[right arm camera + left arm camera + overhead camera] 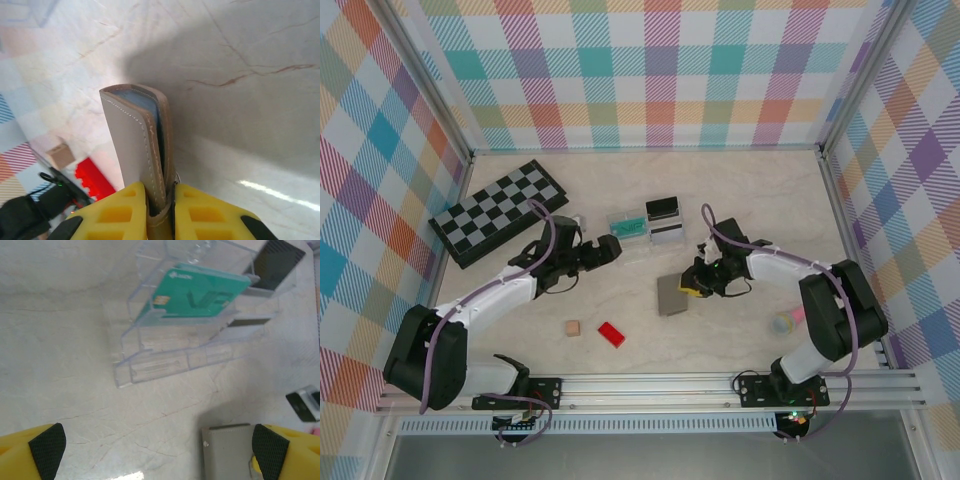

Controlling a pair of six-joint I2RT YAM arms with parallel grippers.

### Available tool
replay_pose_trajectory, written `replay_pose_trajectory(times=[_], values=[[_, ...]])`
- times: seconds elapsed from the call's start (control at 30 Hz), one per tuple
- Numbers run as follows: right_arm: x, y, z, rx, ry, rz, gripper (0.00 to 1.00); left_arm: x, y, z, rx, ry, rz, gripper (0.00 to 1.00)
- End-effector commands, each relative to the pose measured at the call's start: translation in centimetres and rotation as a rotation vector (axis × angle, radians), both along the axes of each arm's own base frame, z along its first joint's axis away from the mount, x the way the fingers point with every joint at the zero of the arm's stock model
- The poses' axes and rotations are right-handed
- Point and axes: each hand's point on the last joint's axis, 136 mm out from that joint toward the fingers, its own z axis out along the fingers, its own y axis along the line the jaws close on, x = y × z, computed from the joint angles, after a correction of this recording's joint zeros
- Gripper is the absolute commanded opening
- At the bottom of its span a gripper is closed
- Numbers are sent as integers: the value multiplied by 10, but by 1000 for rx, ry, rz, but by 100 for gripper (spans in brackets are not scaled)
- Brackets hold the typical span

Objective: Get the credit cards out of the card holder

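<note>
The grey card holder [672,295] [135,145] is folded, with blue lining showing at its far edge. My right gripper [696,284] [160,200] is shut on its near edge, both yellow fingers pressing its sides. A teal credit card [628,226] [200,292] stands in a clear plastic stand [165,355]. A black card [662,208] [277,262] and a silver-grey card [665,235] sit in the right part of the stand. My left gripper [610,248] [159,452] is open above bare table, a little short of the stand. In the left wrist view the card holder [227,450] is by the right finger.
A black-and-grey chessboard [500,210] lies at the back left. A red block [611,333] [92,177] and a small wooden cube [572,328] [60,155] sit near the front. A tape roll [783,323] rests by the right arm. Checked walls enclose the table.
</note>
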Motion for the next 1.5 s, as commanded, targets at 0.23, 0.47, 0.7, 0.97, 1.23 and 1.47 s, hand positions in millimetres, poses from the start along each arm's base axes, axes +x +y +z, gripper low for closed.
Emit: replay_pose_trajectory(times=[0.23, 0.47, 0.7, 0.97, 1.23, 1.47], values=[[18, 14, 57, 234, 92, -200, 11, -27, -61, 43, 166, -349, -400, 99], [25, 0, 64, 315, 203, -330, 14, -53, -96, 59, 247, -614, -702, 95], [28, -5, 63, 354, 295, -379, 14, -73, -132, 53, 396, -808, -951, 94], [30, -5, 65, 373, 317, -384, 15, -65, -162, 31, 662, -931, -1081, 89], [27, -6, 61, 371, 356, -386, 16, -52, -173, 21, 756, -987, -1125, 74], [24, -7, 63, 367, 384, -389, 19, -44, -169, 21, 816, -1006, -1106, 50]])
